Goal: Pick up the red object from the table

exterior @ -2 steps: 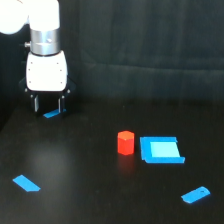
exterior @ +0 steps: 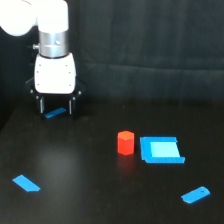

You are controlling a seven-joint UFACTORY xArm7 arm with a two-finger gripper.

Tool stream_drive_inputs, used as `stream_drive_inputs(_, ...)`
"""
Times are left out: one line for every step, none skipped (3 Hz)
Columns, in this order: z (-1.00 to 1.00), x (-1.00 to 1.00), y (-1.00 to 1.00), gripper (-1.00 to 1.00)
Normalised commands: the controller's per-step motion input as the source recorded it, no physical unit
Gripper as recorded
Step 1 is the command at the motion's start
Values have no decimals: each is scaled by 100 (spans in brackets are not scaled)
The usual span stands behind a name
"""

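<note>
The red object [exterior: 125, 142] is a small red-orange stubby block standing upright on the black table [exterior: 85, 180], just left of a blue rectangular outline around a pale patch. My gripper [exterior: 56, 107] hangs from the white arm at the back left, well away from the red object. Its two dark fingers [exterior: 41, 106] point down and stand apart, open, with a small flat blue piece [exterior: 55, 113] lying on the table between them. Nothing is held.
A flat blue piece [exterior: 26, 183] lies at the front left of the exterior view. Another flat blue piece [exterior: 195, 194] lies at the front right. A dark curtain [exterior: 150, 50] hangs behind the table.
The arm has shifted slightly to the right in the view. The red object and blue pieces have not moved.
</note>
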Motion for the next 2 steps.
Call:
stream_drive_inputs(-50, 94, -77, 95)
stream_drive_inputs(-38, 100, -27, 97)
